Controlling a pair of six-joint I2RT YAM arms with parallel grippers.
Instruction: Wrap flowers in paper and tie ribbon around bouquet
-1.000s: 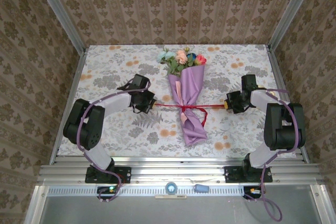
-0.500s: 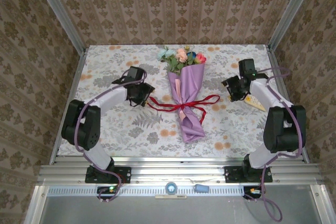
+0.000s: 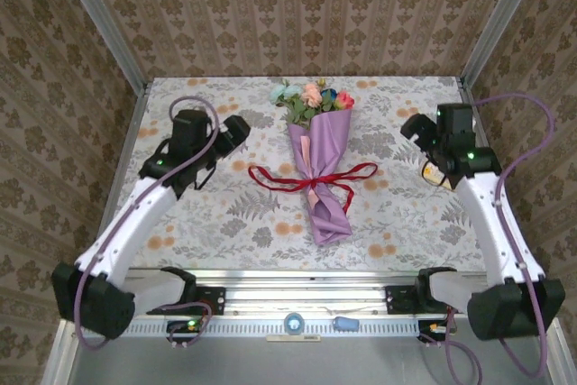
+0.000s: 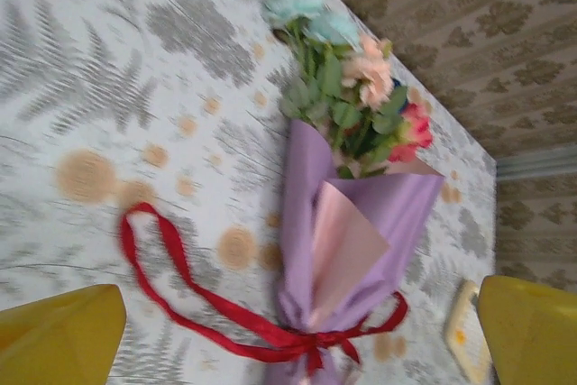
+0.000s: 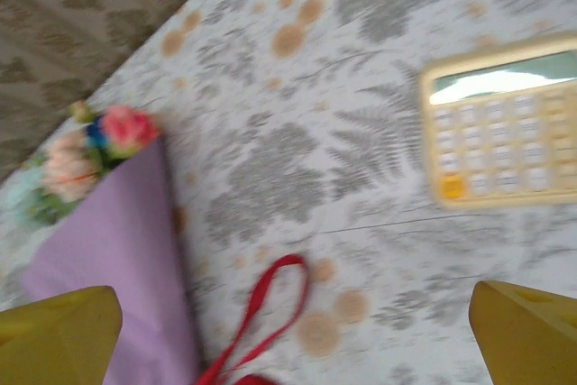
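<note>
The bouquet [image 3: 321, 169] lies in the middle of the table, heads pointing away from the arms. Its flowers [image 4: 347, 87] stick out of the lilac paper [image 4: 401, 209], whose pink inner edge [image 4: 338, 241] shows. The red ribbon [image 4: 225, 313] is knotted around the cone's waist [image 3: 317, 185]. Its loose loops lie flat on the cloth to the left [image 3: 269, 176] and right [image 5: 270, 313]. My left gripper [image 3: 236, 127] hovers open, left of the bouquet, holding nothing. My right gripper [image 3: 416, 129] hovers open on the right, also holding nothing. Wide-apart yellow fingertips [image 4: 59, 340] [image 5: 527, 331] frame each wrist view.
A cream calculator [image 5: 505, 132] lies on the flowered tablecloth right of the bouquet, beneath the right arm [image 3: 437, 173]. Patterned walls and metal posts [image 3: 99, 15] enclose the table on three sides.
Both grippers held the ribbon ends taut a second ago. They have let go, risen and drawn back outward. The ribbon now lies slack in loops beside the bouquet.
</note>
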